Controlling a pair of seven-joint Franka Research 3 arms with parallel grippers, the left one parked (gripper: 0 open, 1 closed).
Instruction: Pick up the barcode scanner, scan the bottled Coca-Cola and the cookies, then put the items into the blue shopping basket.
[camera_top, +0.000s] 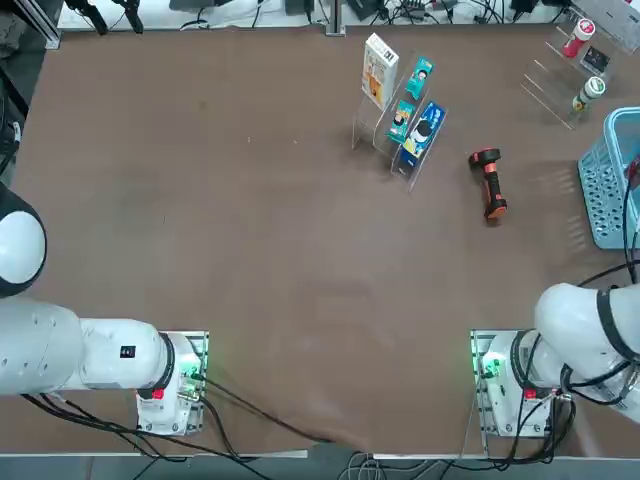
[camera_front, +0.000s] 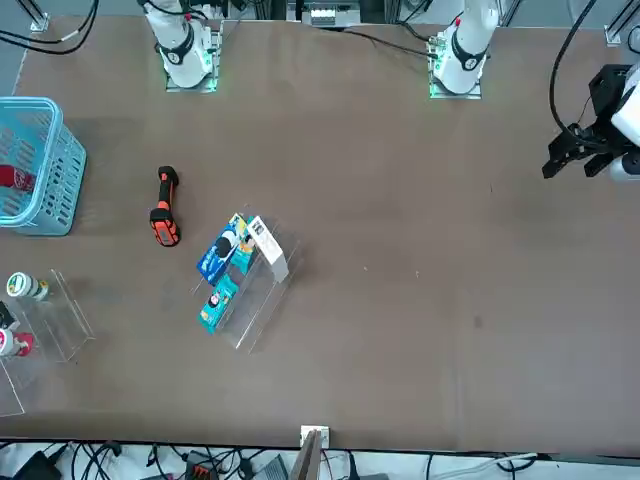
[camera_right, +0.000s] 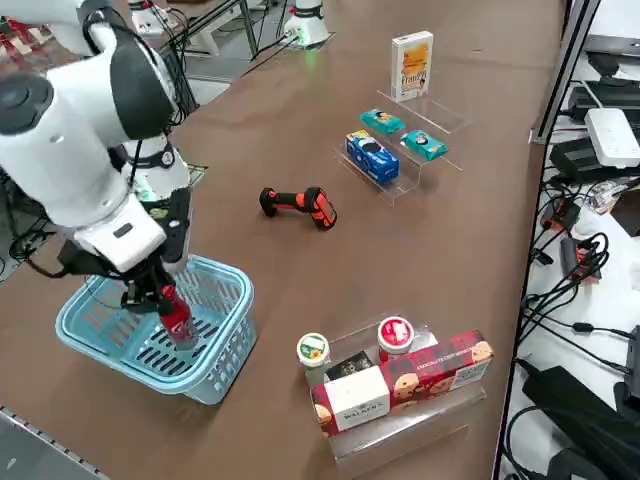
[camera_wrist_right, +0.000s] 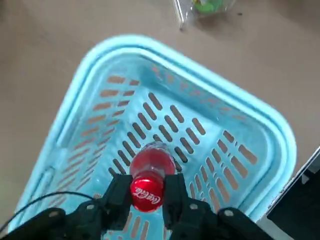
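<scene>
Right gripper, lower centre: clamped on bottled Coca-Cola neck, inside blue shopping basket. Risk: early release, toppling on slotted floor.

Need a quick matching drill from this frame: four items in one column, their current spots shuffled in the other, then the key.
Items:
1. Coca-Cola bottle
2. barcode scanner
3. cookies box
4. blue packet

Places:
A. lying flat on the bare table
B. standing upright on the top step of the clear stand
C. gripped at the neck by the right gripper, over the blue basket
D. on the lowest step of the clear stand

Pairs: 1-C, 2-A, 3-B, 4-D
</scene>
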